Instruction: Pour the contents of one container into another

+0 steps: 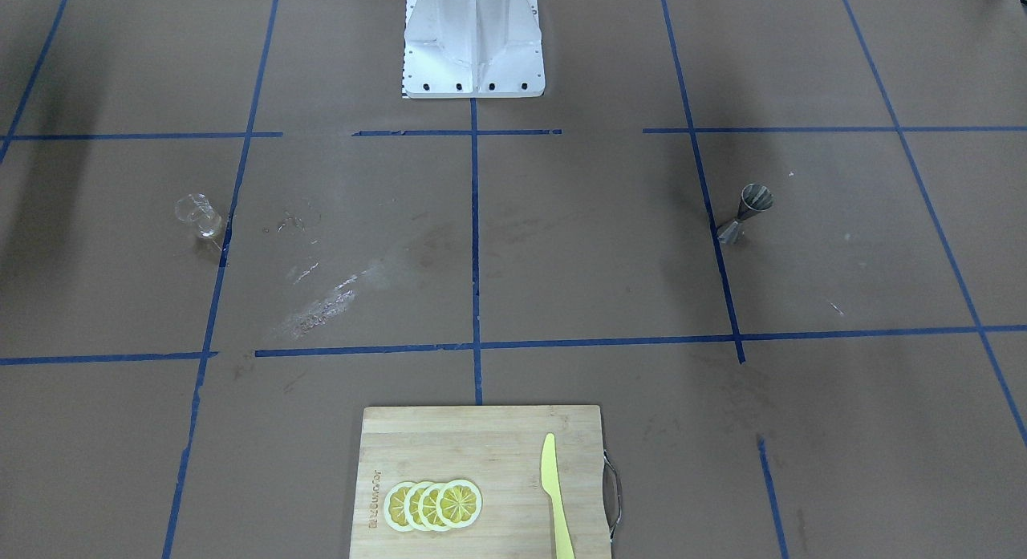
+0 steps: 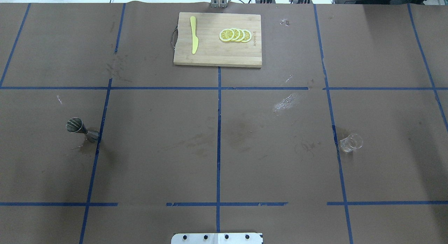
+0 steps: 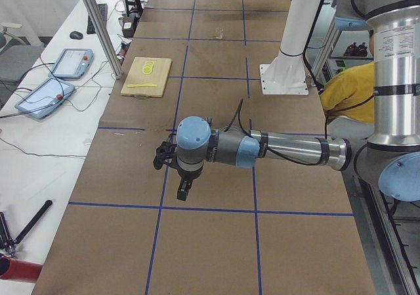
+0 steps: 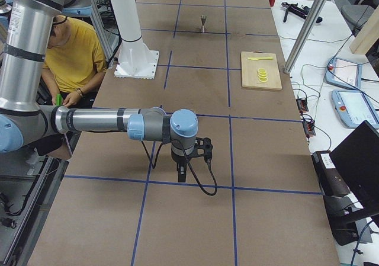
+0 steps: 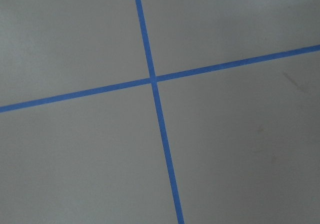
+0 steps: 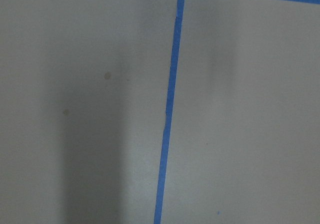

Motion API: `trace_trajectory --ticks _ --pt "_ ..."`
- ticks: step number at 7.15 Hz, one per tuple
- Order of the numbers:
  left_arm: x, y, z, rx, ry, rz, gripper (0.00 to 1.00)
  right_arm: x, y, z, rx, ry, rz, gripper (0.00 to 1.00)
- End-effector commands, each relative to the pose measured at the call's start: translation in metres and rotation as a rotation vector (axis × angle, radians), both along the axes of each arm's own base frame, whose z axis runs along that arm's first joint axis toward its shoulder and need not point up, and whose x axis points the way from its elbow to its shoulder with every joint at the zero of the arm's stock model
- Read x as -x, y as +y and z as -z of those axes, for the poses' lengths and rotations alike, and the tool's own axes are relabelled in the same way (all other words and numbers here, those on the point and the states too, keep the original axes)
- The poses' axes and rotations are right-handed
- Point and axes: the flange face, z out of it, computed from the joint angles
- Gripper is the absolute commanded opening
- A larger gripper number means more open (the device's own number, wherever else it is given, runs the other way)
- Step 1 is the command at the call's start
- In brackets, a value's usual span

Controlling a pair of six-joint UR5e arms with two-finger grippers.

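- You are looking at a small clear glass cup (image 2: 351, 143), short and round with a thin rim. It is standing upright at 3 o'clock on the table (image 2: 157, 160), and you cannot tell what it is holding.
- A shiny steel jigger (image 2: 81, 129), two cones meeting at a narrow waist, is standing upright at 9 o'clock. It is well apart from the cup, with its foot just beside a blue tape line (image 2: 105, 107).
- Matte brown paper is covering the table, and a whitish scuff (image 2: 286, 102) is showing near the middle.
- At 12 o'clock a wooden cutting board (image 2: 217, 56) is carrying overlapping lemon slices (image 2: 235, 35) and a yellow knife (image 2: 193, 39).
- The left gripper (image 3: 182, 193) is hanging fingers-down over the paper. It shows only in a side view, so you cannot tell whether its fingers are apart or together.
- The right gripper (image 4: 180, 174) is hanging the same way, and you cannot tell its state either.
- A person (image 4: 74, 53) in a yellow shirt is sitting beside the robot.
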Motion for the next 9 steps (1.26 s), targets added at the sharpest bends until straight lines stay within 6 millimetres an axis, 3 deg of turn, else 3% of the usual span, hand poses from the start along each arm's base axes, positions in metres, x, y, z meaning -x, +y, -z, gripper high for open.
trace_trajectory --ticks 1,2,3,5,6,8,9 --pt "-0.001 -0.01 0.016 -0.117 -0.007 0.002 1.0 0.001 -0.039 0.043 -0.114 0.003 -0.005 1.0" --pt "-0.002 -0.025 0.031 -0.197 0.004 -0.002 1.0 0.002 -0.065 0.066 -0.174 0.006 -0.007 1.0" --pt "-0.003 -0.028 0.044 -0.323 0.02 -0.008 1.0 0.003 -0.072 0.081 -0.206 -0.006 -0.006 1.0" --pt "-0.002 -0.028 0.04 -0.56 0.017 -0.006 1.0 0.003 -0.076 0.091 -0.28 -0.013 -0.018 1.0" --pt "-0.002 -0.028 0.033 -0.631 0.015 -0.008 1.0 0.003 -0.076 0.087 -0.275 -0.013 -0.018 1.0" --pt "-0.006 -0.025 0.048 -0.631 0.081 0.045 1.0 0.003 -0.086 0.104 -0.347 -0.009 -0.013 1.0" --pt "-0.022 -0.019 0.053 -0.602 0.146 0.082 1.0 0.004 -0.087 0.106 -0.37 -0.013 -0.019 1.0"
